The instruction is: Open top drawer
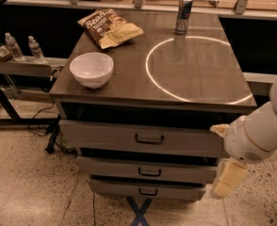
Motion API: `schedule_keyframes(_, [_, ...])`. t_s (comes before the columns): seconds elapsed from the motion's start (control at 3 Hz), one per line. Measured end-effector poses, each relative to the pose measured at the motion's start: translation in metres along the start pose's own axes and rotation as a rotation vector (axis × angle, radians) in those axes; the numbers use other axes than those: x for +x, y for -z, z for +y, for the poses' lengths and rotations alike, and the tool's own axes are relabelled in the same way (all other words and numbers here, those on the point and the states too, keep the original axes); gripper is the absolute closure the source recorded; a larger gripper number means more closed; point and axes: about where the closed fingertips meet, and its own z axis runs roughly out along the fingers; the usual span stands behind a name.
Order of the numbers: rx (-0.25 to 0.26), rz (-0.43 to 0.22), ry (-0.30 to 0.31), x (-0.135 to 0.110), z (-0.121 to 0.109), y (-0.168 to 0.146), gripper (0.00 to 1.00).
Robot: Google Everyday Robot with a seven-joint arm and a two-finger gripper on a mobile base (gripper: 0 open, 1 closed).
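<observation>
Crosswise top drawer (143, 138); hand (227, 180) at right.

On the desk (129, 86) you have a white bowl (91, 69) at left centre, a chip bag (110, 28) above it, and a can (183, 15) upright near the top edge. A light ring (147, 67) lies below the can. Two bottles (12, 46) stand at upper left. A blue X (139, 212) marks the floor at bottom centre. The gripper (225, 180) hangs at lower right.
</observation>
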Motion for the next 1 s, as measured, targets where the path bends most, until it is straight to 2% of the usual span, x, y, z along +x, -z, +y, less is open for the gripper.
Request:
schedule_keyframes(0.33, [-0.006,-0.029,0.030,-0.006,-0.008,-0.033,0.00])
schedule_keyframes(0.67, [0.015,-0.059,0.063,-0.015,-0.023,-0.053,0.00])
schedule_keyframes(1.0, [0.055,-0.090,0.092,-0.028,-0.043,-0.057,0.00])
